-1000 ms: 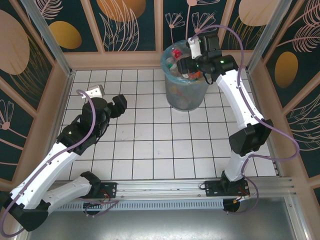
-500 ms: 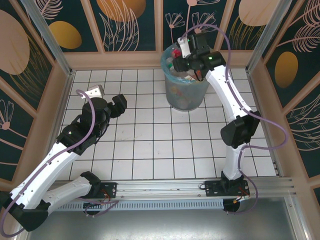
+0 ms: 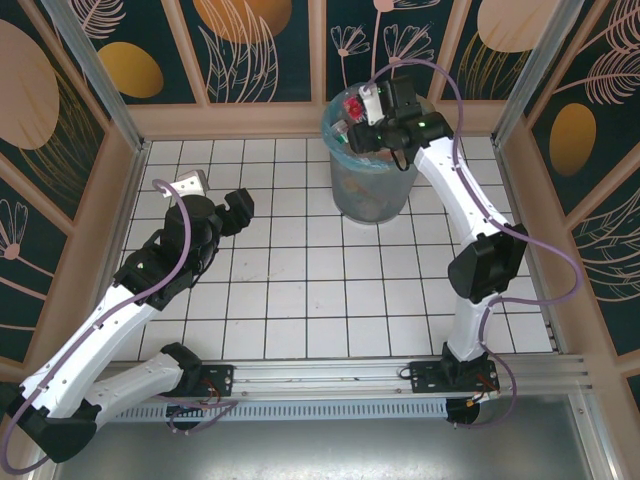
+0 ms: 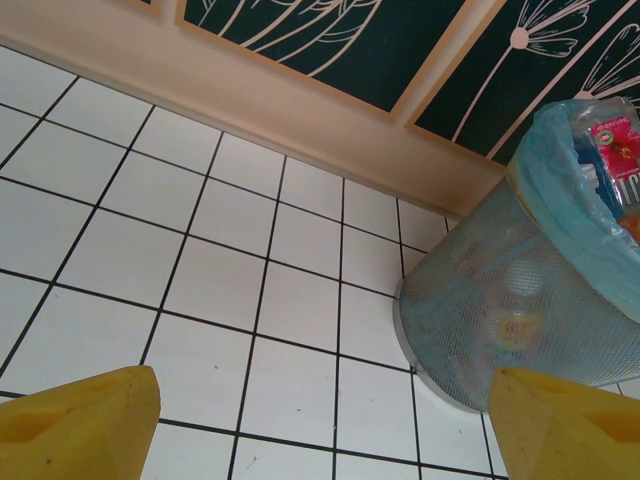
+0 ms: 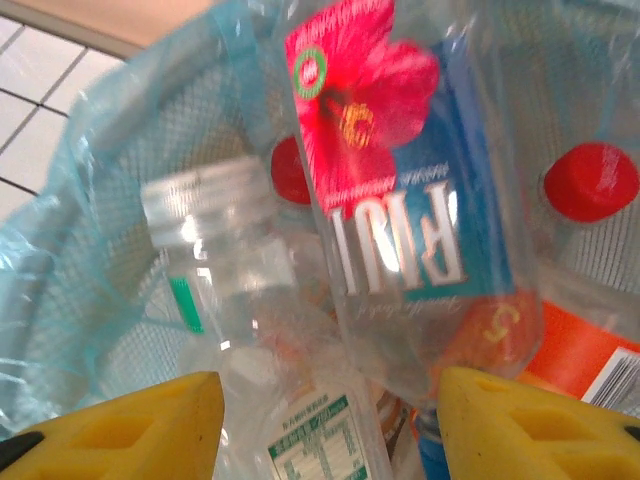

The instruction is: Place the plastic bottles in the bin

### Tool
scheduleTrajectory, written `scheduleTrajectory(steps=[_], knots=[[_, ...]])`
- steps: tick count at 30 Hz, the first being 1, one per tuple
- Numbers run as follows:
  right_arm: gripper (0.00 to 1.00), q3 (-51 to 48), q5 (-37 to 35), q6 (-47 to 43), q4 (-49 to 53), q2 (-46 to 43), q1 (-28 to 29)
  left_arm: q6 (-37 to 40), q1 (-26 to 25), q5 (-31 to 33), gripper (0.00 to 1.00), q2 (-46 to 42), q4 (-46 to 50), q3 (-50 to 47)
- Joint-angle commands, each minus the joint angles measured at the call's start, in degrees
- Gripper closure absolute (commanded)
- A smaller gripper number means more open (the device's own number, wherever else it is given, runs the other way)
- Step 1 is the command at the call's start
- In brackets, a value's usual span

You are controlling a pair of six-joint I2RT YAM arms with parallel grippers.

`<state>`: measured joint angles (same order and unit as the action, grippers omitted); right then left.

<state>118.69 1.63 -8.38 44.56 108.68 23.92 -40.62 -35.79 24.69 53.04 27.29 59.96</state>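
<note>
The bin (image 3: 372, 178) stands at the back of the tiled floor, a grey mesh basket lined with a light-blue bag (image 4: 560, 150), and it holds several plastic bottles. My right gripper (image 3: 358, 130) hovers over its mouth, part open, with its yellow fingers (image 5: 110, 430) apart. Between and beyond them lies a clear bottle with a red flower label (image 5: 390, 170), beside a white-capped bottle (image 5: 215, 200) and red caps (image 5: 590, 180). That flower-label bottle (image 4: 615, 140) pokes above the rim. My left gripper (image 3: 232, 212) stays open above the floor, left of the bin, holding nothing.
The white tiled floor (image 3: 300, 290) is walled in by wooden panels (image 3: 230, 115) at the back and on both sides. The bin (image 4: 500, 300) stands close to the back wall. An aluminium rail (image 3: 330, 375) runs along the near edge by the arm bases.
My right gripper has moved leftward across the bin's mouth, its arm folding in. The left arm has not moved.
</note>
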Motion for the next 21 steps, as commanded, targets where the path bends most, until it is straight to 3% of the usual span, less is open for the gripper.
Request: scheduleTrajectory(steps=[1,11,16,21], knots=[[0.41,5.69,2.06,1.41,0.57,0.54,-0.27,-0.07,0.02,1.42,0.14,-0.12,0.22,0.06],[0.43,8.91,1.85,3.32,-7.80,5.42,-1.14,0.19,-0.04,2.13,0.13,-0.48,-0.39,-0.37],[0.46,10.44,2.05,4.42,-4.79,10.03,-1.76,0.27,0.02,1.96,0.13,-0.47,-0.10,-0.53],[0.49,5.69,2.68,4.58,-4.15,9.32,-1.76,0.23,-0.03,2.26,0.12,-1.09,0.30,-0.90]])
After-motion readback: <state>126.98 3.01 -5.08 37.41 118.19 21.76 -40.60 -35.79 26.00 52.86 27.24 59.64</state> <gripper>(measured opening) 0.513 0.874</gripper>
